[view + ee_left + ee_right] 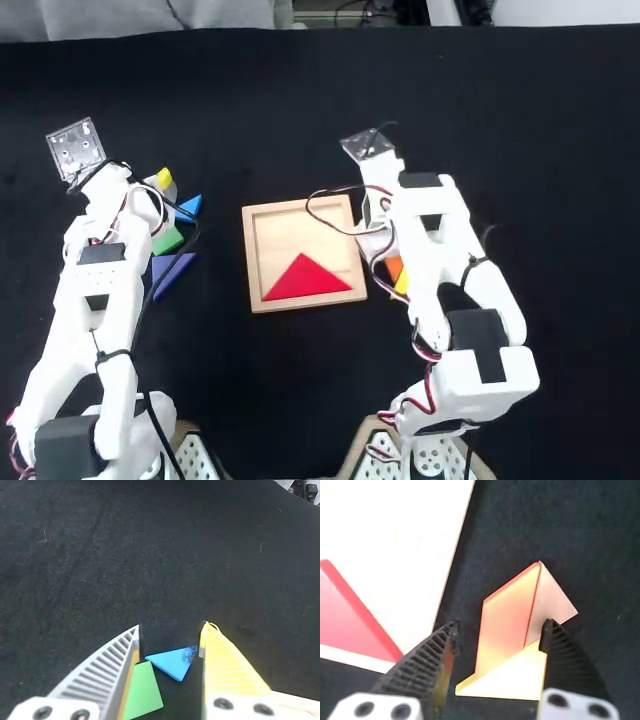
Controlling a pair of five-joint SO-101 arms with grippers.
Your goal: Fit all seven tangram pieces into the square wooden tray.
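Tray (249,262) mid-table, red triangle (305,278) along its near edge, bare wood beyond.
We see left gripper (171,627) part open above blue triangle (172,662); right gripper (500,625) spread over orange piece (510,600) just outside tray's edge.

L end effector (171,626) raised, jaws part open; R end effector (499,624) low, jaws spread.

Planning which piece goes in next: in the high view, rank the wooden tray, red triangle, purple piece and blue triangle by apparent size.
Largest to smallest:
wooden tray
red triangle
purple piece, partly hidden, so less sure
blue triangle
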